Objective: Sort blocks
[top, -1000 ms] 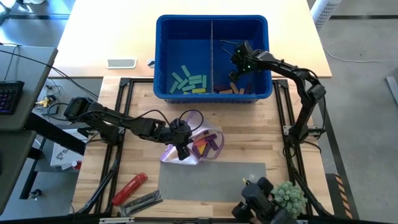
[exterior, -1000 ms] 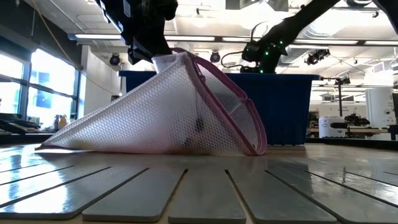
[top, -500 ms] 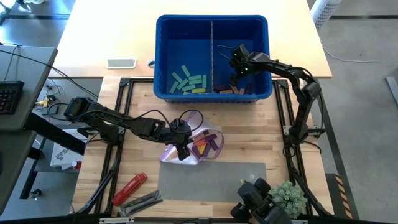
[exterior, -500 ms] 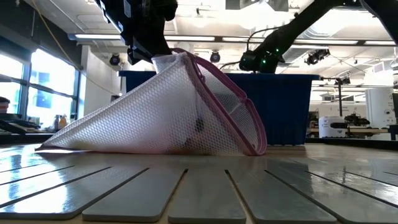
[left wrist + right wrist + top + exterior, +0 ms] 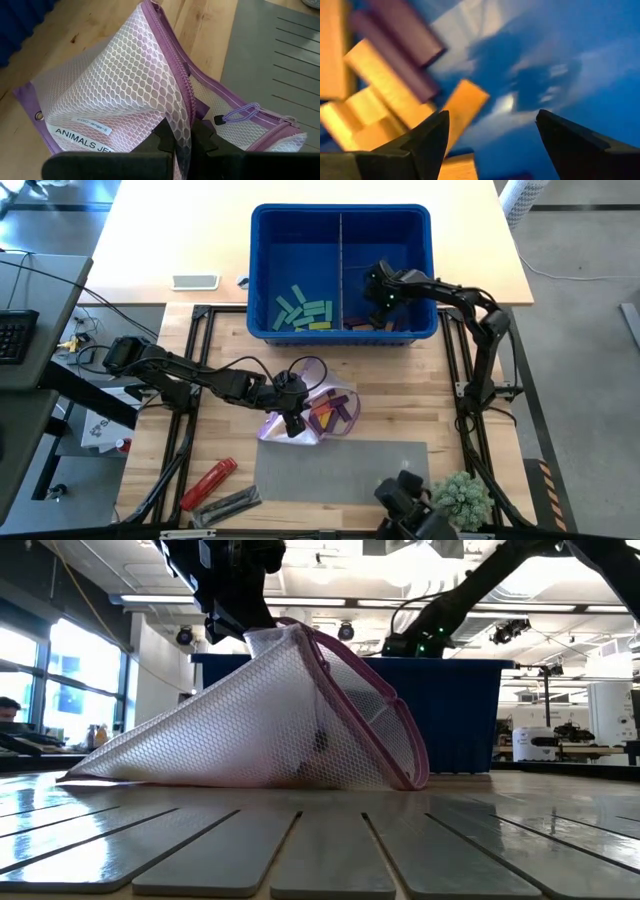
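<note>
Teal, lime blocks point(image 5: 302, 310) heaped in blue bin point(image 5: 340, 220).

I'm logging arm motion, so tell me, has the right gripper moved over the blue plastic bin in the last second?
Yes. In the high view the right gripper has shifted slightly toward the blue plastic bin's near wall, jaws open.

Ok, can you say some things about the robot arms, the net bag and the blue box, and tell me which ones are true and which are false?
1. The left gripper pinches the mesh bag. True.
2. The right gripper holds a purple block. False: its fingers are open and hold nothing.
3. The blue bin has two compartments. True.
4. The teal blocks lie in the bin's right compartment. False: they lie in the left one.
5. The red tool is inside the bin. False: it lies on the table.
</note>
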